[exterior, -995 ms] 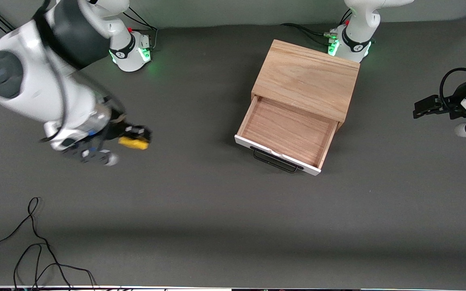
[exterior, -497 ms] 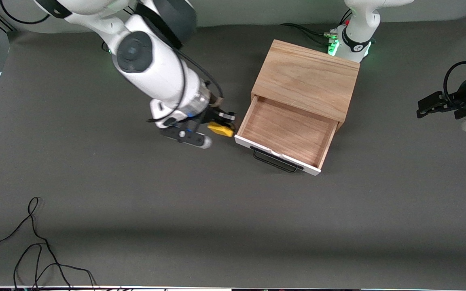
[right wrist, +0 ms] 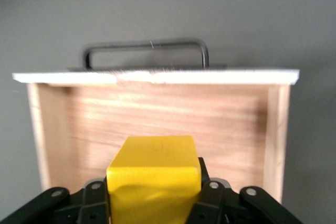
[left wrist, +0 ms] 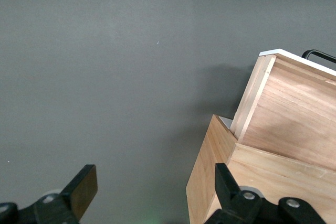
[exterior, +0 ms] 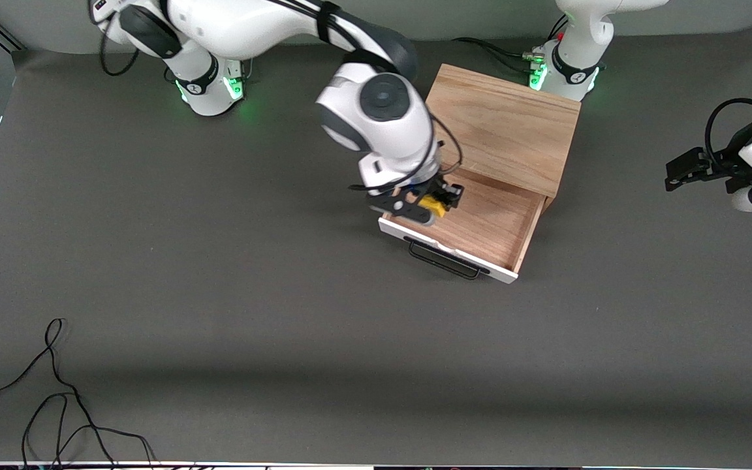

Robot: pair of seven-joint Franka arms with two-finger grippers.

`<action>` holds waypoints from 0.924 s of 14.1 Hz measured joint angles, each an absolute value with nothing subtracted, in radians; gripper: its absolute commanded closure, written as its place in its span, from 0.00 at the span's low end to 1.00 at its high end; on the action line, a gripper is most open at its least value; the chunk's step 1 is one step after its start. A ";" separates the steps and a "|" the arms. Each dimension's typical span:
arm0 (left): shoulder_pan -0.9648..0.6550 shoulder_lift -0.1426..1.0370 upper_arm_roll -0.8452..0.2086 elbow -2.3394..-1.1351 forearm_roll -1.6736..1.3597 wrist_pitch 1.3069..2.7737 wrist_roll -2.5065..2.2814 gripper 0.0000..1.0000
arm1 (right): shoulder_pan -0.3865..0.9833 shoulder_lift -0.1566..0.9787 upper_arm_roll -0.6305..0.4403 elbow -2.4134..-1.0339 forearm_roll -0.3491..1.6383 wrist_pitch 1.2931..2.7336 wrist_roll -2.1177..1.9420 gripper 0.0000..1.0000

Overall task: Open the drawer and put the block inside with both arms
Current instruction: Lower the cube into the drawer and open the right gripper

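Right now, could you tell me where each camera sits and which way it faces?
Front view: high across the table, facing both bases; shows both arms, right claw holding the block over the open drawer.
Left wrist view: on the waiting left arm, looking down past its open left claw at the cabinet.
Right wrist view: looks past the block into the drawer.
All share the drawer.

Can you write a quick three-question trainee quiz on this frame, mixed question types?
1. True or false: the drawer is pulled open.
2. What does the right gripper hold? A) a cable B) the yellow block C) nothing
3. Fill in: the left gripper waits open over the bare table at the left arm's end, beside the ____.

Key: 1 true. 2 B; it is shut on the block over the drawer's inside. 3 cabinet.
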State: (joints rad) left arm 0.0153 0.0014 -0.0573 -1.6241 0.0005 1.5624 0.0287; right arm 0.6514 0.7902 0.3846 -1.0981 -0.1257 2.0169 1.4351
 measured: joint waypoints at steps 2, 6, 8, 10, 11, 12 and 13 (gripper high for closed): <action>-0.028 0.001 -0.033 -1.624 0.001 1.562 0.028 0.00 | 0.672 0.827 0.383 -1.097 -0.136 2.022 1.476 0.62; -0.083 0.001 0.011 -1.622 0.003 1.564 0.028 0.00 | 0.665 0.868 0.376 -1.097 -0.136 2.023 1.508 0.61; -0.096 0.001 0.029 -1.621 0.004 1.564 0.028 0.00 | 0.670 0.884 0.376 -1.097 -0.138 2.023 1.516 0.60; -0.097 0.001 0.036 -1.621 0.004 1.564 0.028 0.00 | 0.684 0.895 0.376 -1.097 -0.150 2.024 1.533 0.49; -0.097 0.001 0.037 -1.621 0.004 1.564 0.028 0.00 | 0.690 0.899 0.376 -1.097 -0.156 2.024 1.545 0.40; -0.098 0.001 0.038 -1.621 0.004 1.564 0.028 0.00 | 0.693 0.901 0.376 -1.097 -0.162 2.024 1.553 0.23; -0.098 0.001 0.038 -1.621 0.004 1.564 0.028 0.00 | 0.695 0.903 0.376 -1.097 -0.171 2.024 1.557 0.01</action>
